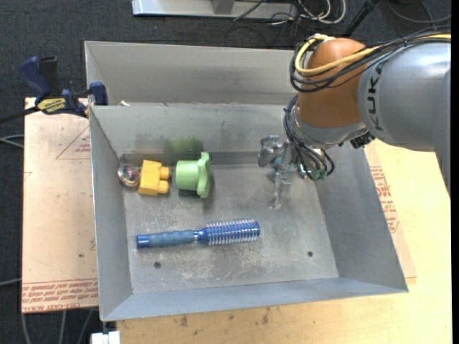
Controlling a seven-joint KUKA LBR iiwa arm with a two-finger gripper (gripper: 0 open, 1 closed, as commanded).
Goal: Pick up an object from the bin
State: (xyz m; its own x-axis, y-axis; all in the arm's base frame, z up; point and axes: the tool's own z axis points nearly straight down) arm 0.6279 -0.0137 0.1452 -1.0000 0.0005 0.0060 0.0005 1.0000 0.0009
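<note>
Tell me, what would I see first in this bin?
Probably the blue brush lying near the front of the bin. Behind it, by the left wall, sit a green cup, a yellow block and a small shiny ball in a row. The gripper hangs over bare floor to their right.

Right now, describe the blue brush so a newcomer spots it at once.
In the grey metal bin, look at the floor near the front wall. The blue hairbrush lies there alone. Unlike the green cylinder and yellow block behind it, it is long, thin and bristled.
</note>
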